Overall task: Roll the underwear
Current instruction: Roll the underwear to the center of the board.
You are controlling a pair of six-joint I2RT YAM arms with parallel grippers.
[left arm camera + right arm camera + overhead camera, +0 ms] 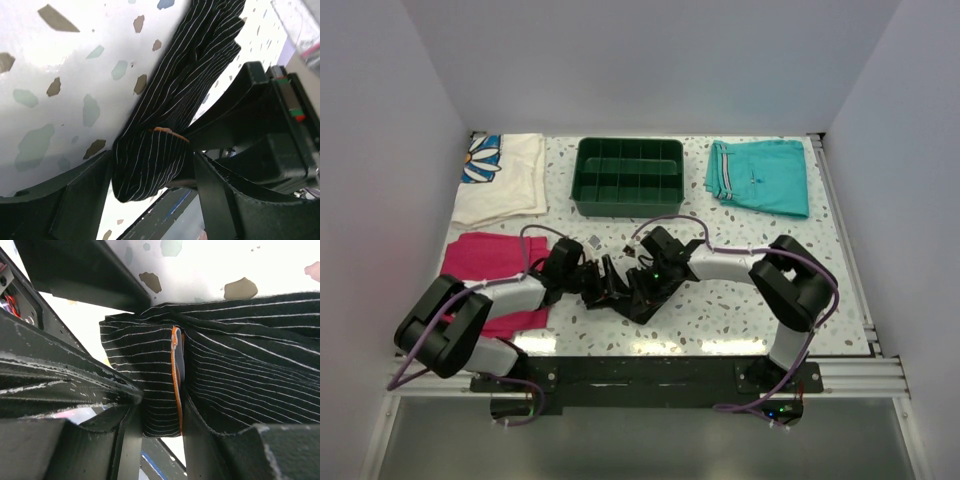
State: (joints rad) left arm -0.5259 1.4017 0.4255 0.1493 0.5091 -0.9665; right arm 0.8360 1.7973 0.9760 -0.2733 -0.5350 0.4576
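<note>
Worktop (720, 315): white terrazzo spread before me, speckled with grey, brown and teal chips.
Back wall (650, 60): plain pale grey panel rising from the worktop's far edge.
Left wall (370, 150): same plain panel on my left.
Right wall (910, 150): same plain panel on my right.
Side rail (844, 250): aluminium profile along the worktop's right edge.
Front rail (865, 375): aluminium profile across the near edge.
Light: even; bright glare (535, 343) on the worktop near the front.
Below the front rail: dull grey surface (650, 440); whether it is floor, I cannot tell.

Soft pinstriped cloth underwear (240, 365); glossy speckled table (60, 65).
</note>
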